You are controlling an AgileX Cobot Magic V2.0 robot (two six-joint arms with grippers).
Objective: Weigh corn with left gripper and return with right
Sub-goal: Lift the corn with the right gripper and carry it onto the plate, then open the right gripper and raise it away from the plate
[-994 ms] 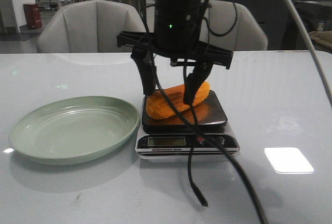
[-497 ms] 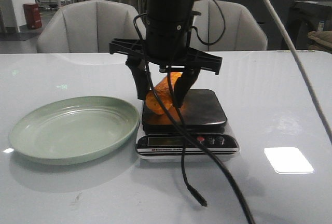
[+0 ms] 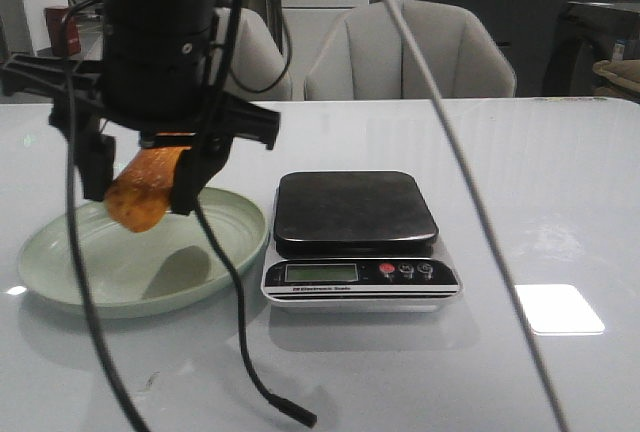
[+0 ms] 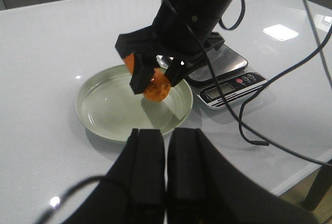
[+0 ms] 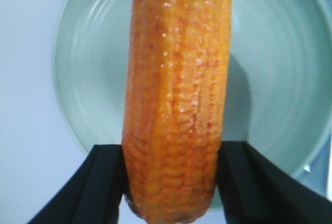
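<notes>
While the right gripper clamps the corn above the plate at left of frame, the scale sits bare at centre. The left gripper has its fingers pressed together, holding nothing, short of the plate's near rim.

My right claw pointing down, fingers clamped on the corn, my left claw fingers pressed together, holding nothing

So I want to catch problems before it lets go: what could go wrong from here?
1. The right gripper holds the corn tilted, above the plate rather than on it. Released from there, it might bounce or roll over the shallow rim.
2. A loose cable hangs from that arm onto the table beside the scale, and could snag it.
</notes>
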